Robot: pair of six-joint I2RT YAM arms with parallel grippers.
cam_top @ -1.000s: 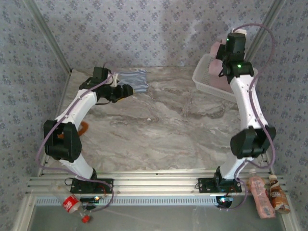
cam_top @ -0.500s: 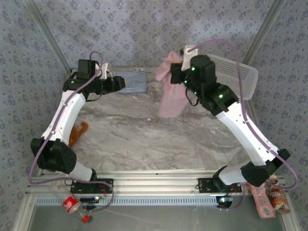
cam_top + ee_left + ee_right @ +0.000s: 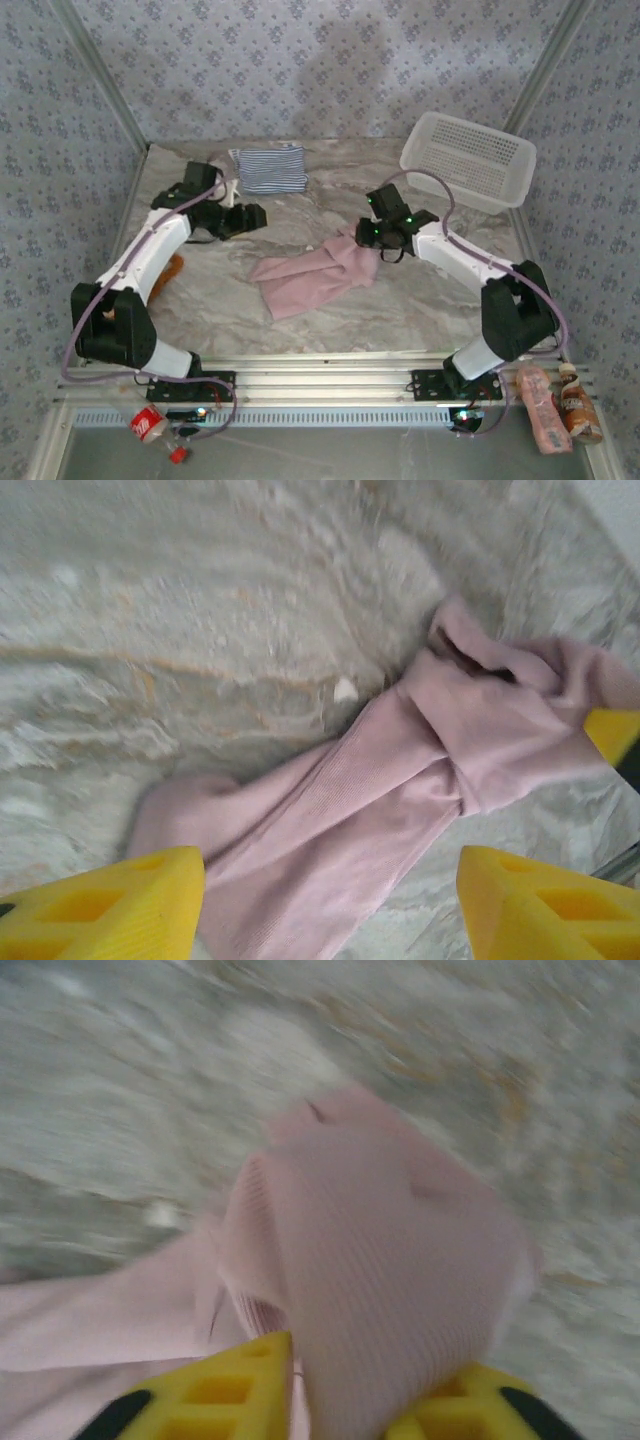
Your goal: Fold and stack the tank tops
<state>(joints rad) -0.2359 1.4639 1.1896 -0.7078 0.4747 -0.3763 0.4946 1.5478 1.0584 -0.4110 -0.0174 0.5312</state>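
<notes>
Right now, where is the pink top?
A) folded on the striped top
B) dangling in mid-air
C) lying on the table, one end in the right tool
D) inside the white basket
C: the pink top lies rumpled on the table, its end bunched in the right tool.

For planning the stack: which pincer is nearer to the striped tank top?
Left. The left pincer is open just on the near side of the striped tank top; the right pincer is farther, mid-table, opening at the pink tank top.
</notes>
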